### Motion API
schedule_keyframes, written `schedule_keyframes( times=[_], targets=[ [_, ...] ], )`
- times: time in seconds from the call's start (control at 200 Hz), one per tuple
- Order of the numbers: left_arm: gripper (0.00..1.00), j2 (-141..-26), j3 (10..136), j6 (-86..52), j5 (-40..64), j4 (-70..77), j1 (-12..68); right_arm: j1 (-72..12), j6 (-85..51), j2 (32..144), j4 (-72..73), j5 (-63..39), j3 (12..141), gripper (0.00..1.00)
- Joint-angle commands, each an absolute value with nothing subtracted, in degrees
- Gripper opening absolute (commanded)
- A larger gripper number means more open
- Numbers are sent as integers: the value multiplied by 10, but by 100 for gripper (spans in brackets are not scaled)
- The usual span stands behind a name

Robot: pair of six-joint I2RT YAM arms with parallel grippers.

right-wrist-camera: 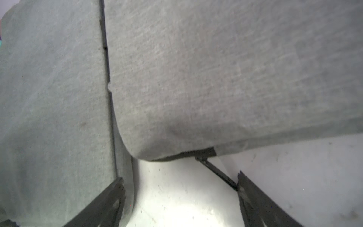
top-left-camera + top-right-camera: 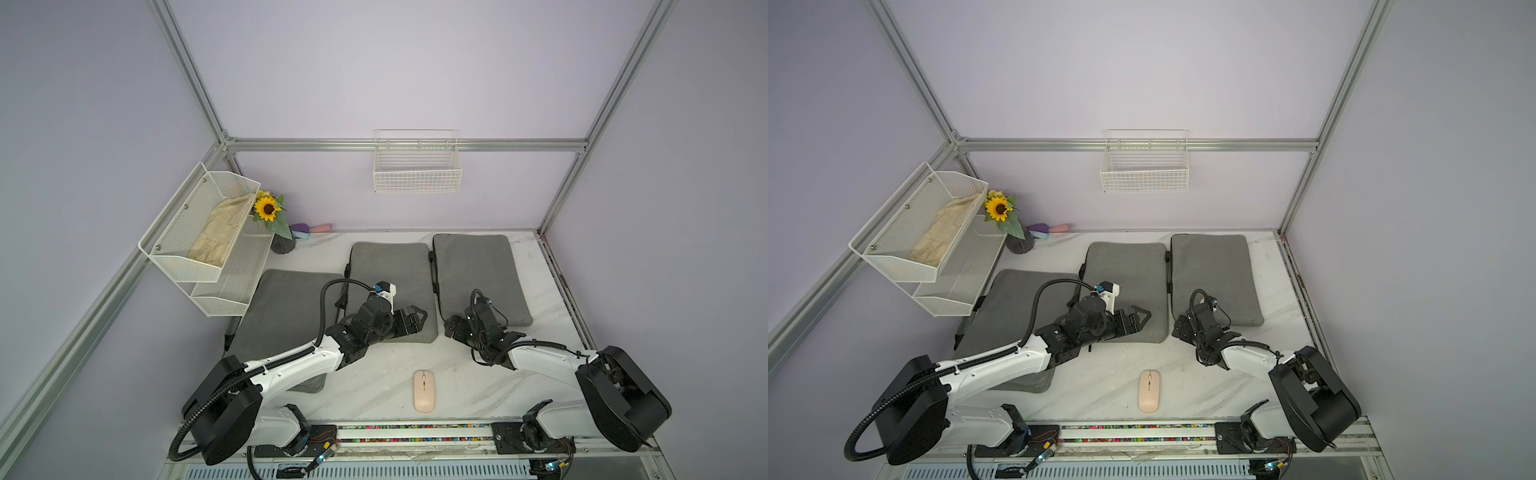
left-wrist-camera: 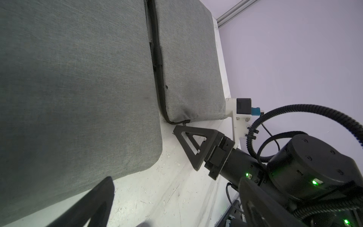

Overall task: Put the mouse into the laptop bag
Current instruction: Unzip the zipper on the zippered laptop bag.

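One mouse [image 2: 424, 390], three bags [image 2: 390, 270]; long axis wheel-first toward my fingers. Spread wide, apparently empty: left gripper [image 2: 419, 318], right gripper [image 1: 180, 177].

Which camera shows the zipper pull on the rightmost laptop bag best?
Right wrist: the zipper pull sits large in the foreground, unobstructed. Left wrist shows it only as a tiny tab at the bag's corner; both top views don't resolve it.

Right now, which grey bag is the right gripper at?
The rightmost bag: the open right gripper sits at its near corner, by the zipper pull. The left gripper is over the middle bag; the leftmost bag lies farthest.
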State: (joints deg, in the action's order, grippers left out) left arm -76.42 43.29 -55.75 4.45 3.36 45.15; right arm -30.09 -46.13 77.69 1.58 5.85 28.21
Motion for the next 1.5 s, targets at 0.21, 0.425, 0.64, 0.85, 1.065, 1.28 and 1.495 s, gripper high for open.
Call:
schedule_keyframes(
  times=[0.21,0.425,0.64,0.85,1.065,1.28,1.495],
  targets=[
    [97,-766,439,-555,52,57,453,-326,-482,796,-39,91,285,74],
    [97,-763,437,-554,54,59,454,-328,-503,817,-64,121,311,68],
    [98,-758,435,-553,54,59,454,-328,-512,837,-83,138,329,65],
    [98,-766,441,-544,55,60,455,-328,-512,856,-85,141,342,30],
    [99,-783,457,-526,57,58,464,-326,-515,862,-85,151,347,12],
    [99,-847,515,-498,38,11,466,-312,-515,821,-84,154,330,0],
    [99,-936,625,-472,25,-20,466,-293,-506,727,-85,124,302,0]
  ],
)
